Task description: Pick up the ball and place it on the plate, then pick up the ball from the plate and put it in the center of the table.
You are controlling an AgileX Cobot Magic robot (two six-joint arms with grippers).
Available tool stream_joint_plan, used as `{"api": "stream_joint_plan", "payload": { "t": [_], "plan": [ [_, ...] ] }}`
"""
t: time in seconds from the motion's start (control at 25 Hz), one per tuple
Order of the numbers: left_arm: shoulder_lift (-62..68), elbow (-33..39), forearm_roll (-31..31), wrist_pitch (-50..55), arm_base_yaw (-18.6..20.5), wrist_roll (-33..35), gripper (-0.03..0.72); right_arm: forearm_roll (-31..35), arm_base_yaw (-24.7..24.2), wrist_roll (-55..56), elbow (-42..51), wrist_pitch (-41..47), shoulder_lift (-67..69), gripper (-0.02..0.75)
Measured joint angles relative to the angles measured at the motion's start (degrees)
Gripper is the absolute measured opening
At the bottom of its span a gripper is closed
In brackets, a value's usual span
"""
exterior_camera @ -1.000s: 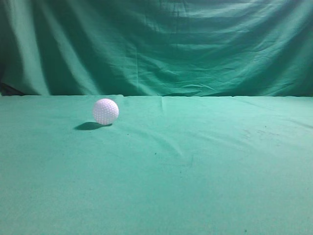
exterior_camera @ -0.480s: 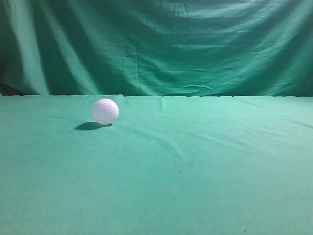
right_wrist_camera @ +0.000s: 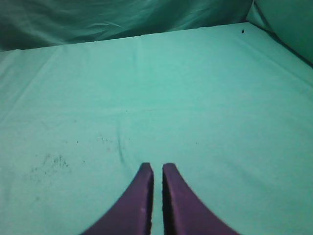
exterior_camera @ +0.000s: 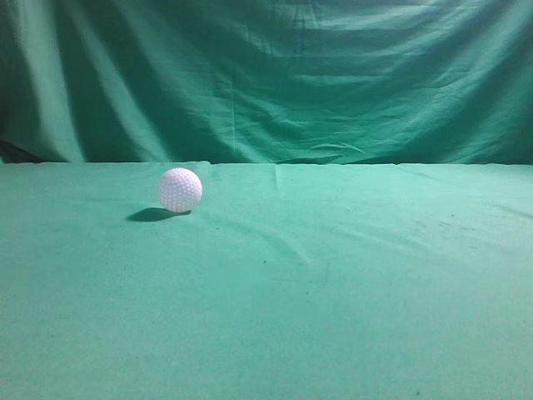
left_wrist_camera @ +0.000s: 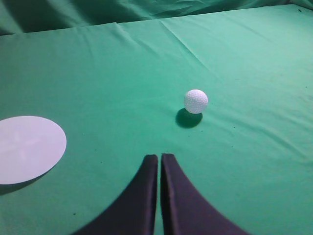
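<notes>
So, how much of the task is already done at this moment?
Nothing looks done: the ball lies on the table, apart from the plate. Nothing is in hand; the left gripper and right gripper are shut and empty. Both placements remain.

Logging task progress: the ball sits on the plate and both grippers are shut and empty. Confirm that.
Not quite. The ball sits on the table, apart from the plate, as the left wrist view shows. The rest holds: the left gripper and right gripper are shut and empty.
</notes>
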Motion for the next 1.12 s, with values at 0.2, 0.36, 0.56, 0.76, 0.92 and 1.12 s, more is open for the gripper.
{"api": "stream_joint_plan", "payload": {
  "t": [0.2,0.36,0.56,0.76,0.92,1.12],
  "plan": [
    [0.0,0.0,0.0,0.0,0.0,0.0,0.000,0.1,0.0,0.0,0.0,0.1,0.0,0.056],
    [0.0,0.0,0.0,0.0,0.0,0.0,0.000,0.1,0.0,0.0,0.0,0.1,0.0,0.056],
    [-0.1,0.0,0.0,0.0,0.0,0.0,0.000,0.1,0.0,0.0,0.0,0.1,0.0,0.056],
    [-4.3,0.0,0.4,0.0,0.0,0.0,0.000,0.1,0.0,0.0,0.0,0.1,0.0,0.056],
    [-9.3,0.1,2.0,0.0,0.0,0.0,0.000,0.1,0.0,0.0,0.0,0.1,0.0,0.056],
    [-12.3,3.4,2.9,0.0,0.0,0.0,0.000,0.1,0.0,0.0,0.0,0.1,0.0,0.056]
  ]
}}
